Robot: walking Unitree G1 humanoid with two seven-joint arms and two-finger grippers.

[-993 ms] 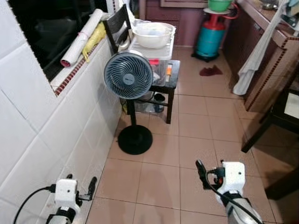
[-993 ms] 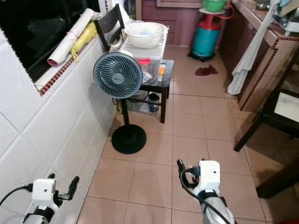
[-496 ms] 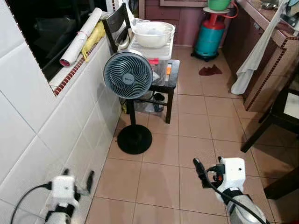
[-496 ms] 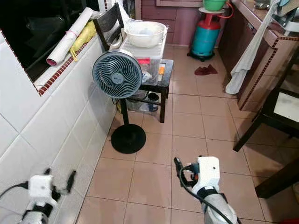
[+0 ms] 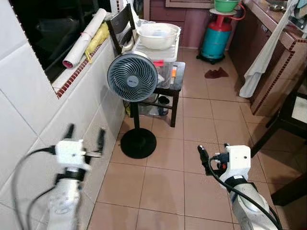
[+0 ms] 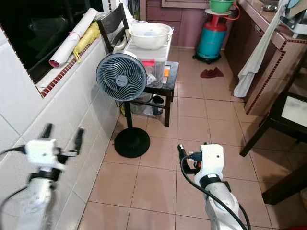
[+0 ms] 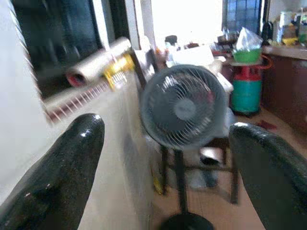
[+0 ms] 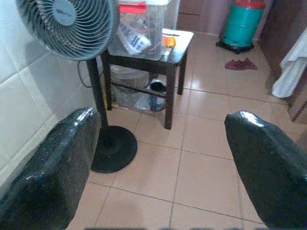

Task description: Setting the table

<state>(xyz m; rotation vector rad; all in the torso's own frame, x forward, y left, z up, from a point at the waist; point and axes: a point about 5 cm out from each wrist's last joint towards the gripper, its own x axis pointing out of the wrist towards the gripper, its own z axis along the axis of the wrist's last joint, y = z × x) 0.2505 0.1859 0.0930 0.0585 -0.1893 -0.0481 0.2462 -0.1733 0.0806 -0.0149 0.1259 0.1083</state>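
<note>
Nothing of the table setting looks done yet: both grippers are empty, jaws released. The left gripper [image 5: 85,138] is raised beside the glossy white tiled wall [image 5: 29,110]; the right gripper [image 5: 206,156] hangs over the matte tan floor tiles. Ahead stands a round grey fan [image 5: 132,77] with a ribbed grille, and behind it a small dark surface [image 5: 176,82] carries a clear plastic box [image 5: 160,52] topped by a smooth white bowl [image 5: 157,34], likely tableware to fetch.

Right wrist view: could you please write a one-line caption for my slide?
Open right gripper empty above the tiled floor, facing a grey pedestal fan beside a dark chair.
</note>
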